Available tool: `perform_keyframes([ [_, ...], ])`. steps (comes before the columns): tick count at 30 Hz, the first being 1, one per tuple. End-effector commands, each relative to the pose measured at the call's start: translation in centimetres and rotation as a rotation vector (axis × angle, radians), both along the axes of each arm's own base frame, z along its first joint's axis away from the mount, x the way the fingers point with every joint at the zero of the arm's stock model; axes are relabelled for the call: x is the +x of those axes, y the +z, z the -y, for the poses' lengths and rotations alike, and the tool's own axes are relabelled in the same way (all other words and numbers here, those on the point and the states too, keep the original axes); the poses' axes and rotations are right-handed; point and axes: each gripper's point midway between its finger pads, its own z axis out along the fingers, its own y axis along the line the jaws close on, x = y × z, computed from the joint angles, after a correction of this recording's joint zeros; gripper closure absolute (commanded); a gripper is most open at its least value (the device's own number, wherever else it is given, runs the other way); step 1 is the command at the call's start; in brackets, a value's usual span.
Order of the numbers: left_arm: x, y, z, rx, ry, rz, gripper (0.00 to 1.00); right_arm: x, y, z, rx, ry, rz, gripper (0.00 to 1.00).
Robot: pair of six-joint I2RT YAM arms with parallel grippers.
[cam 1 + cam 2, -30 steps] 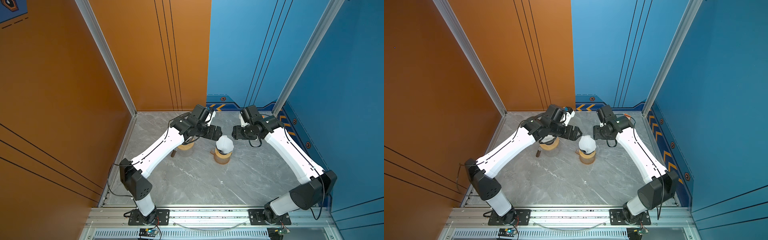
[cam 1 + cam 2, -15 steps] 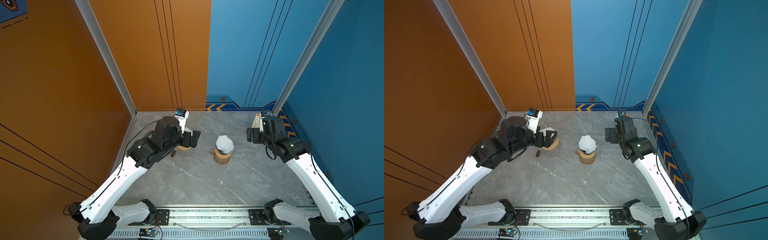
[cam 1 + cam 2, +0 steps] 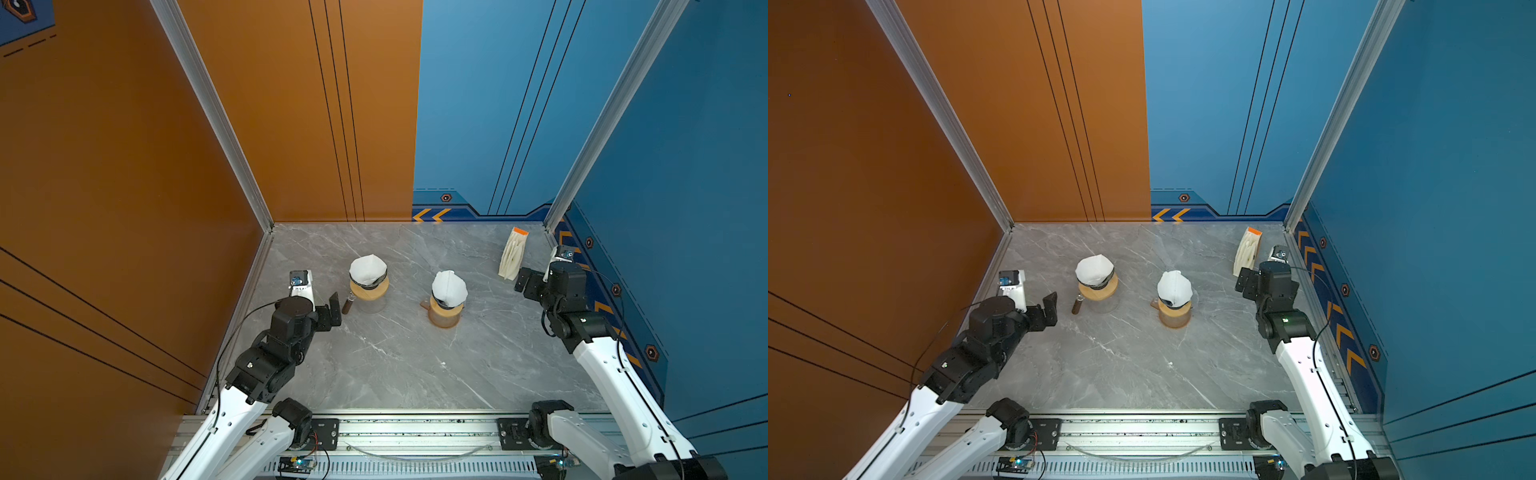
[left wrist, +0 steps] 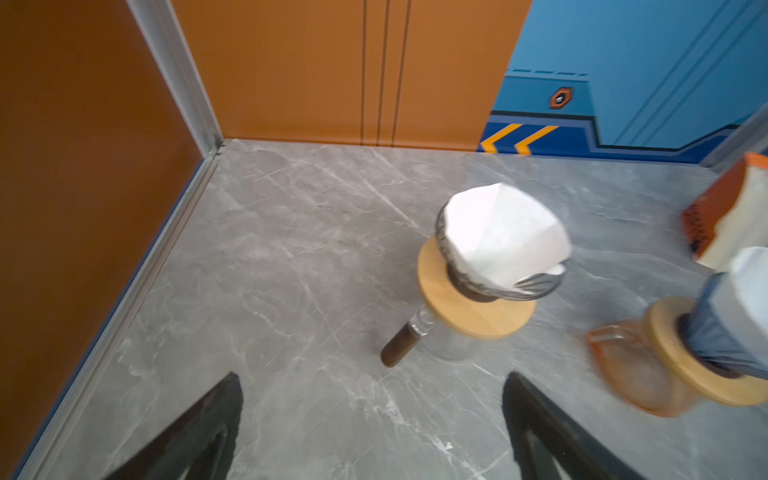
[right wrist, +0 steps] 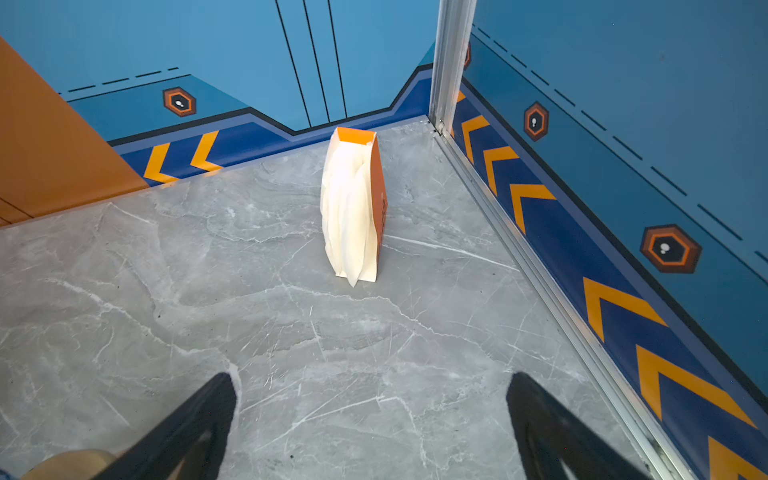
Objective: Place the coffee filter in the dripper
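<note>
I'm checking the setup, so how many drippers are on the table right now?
2. The left dripper sits on a clear glass server; the right dripper sits on an amber server. None seems hidden.

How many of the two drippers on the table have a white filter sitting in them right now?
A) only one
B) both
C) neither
B: one white filter sits in the clear-carafe dripper, and a second filter sits in the amber-carafe dripper.
</note>
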Motion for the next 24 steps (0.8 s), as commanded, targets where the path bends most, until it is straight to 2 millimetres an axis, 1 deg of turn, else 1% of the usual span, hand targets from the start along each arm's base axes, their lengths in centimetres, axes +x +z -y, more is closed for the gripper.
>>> perform_keyframes([
  [1,1.1,-0.2,-2.7,0.005,0.138,0.099,0.02,1.2,-0.7,0.6,0.040,-0.031,0.051,0.00],
  [3,1.7,-1.4,-3.5,0.022,0.168,0.107,0.02,1.5,-1.9,0.8,0.045,-0.024,0.052,0.00],
  [5,2.5,-2.2,-4.1,0.033,0.198,0.133,0.02,1.7,-3.0,1.0,0.041,-0.020,0.074,0.00],
  [7,3.2,-3.6,-4.7,0.087,0.216,0.137,0.02,1.8,-4.0,1.3,0.040,-0.025,0.121,0.00],
  [11,3.9,-5.8,-6.4,0.187,0.295,0.165,0.02,2.2,-5.3,1.5,0.022,-0.019,0.207,0.00],
  [15,4.5,-8.0,-7.5,0.230,0.336,0.142,0.02,2.9,-7.4,1.6,-0.005,-0.010,0.172,0.00],
  [19,5.7,-9.7,-7.4,0.235,0.312,0.097,0.02,4.1,-9.3,1.9,-0.029,-0.021,0.172,0.00],
  [22,6.9,-9.8,-6.8,0.238,0.268,0.139,0.02,4.8,-10.1,2.2,-0.088,-0.022,0.172,0.00],
  [24,7.6,-9.9,-6.8,0.237,0.264,0.170,0.02,5.1,-10.9,2.2,-0.081,-0.023,0.138,0.00],
])
